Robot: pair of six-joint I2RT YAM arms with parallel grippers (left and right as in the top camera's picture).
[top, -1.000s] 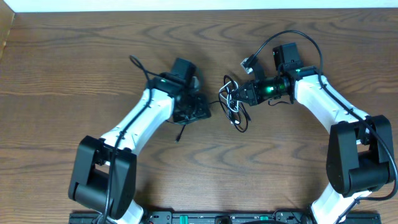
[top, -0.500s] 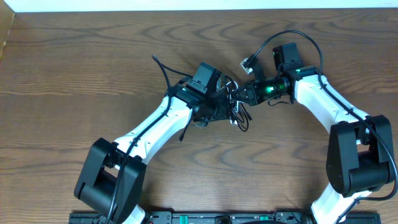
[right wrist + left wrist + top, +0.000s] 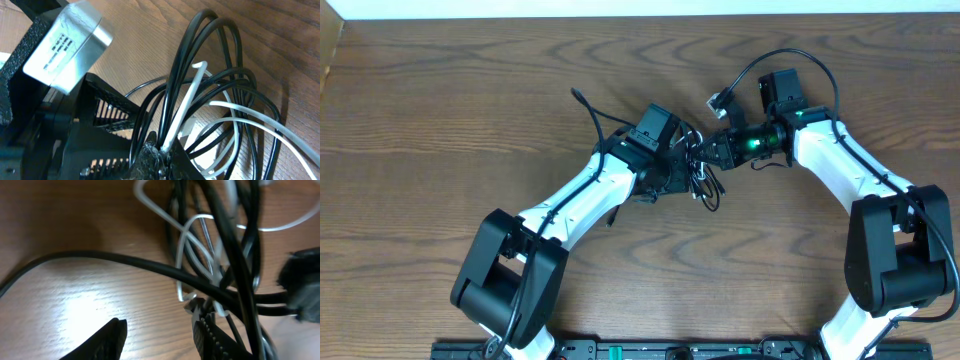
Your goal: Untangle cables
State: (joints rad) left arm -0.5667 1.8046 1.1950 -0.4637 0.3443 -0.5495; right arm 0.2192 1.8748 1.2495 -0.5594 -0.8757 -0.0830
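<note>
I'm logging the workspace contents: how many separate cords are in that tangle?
2. A black cable and a white cable, looped through each other in one bundle held up by the right hand; a further cord hidden inside cannot be ruled out.

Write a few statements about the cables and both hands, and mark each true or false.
1. The right hand is shut on the black cable and the white cable. True.
2. The left hand grips a cable tightly. False: its jaws stand apart, open.
3. The two cables lie apart on the table. False: they are looped through each other in one bundle.
4. Both hands are at the bundle. True.
</note>
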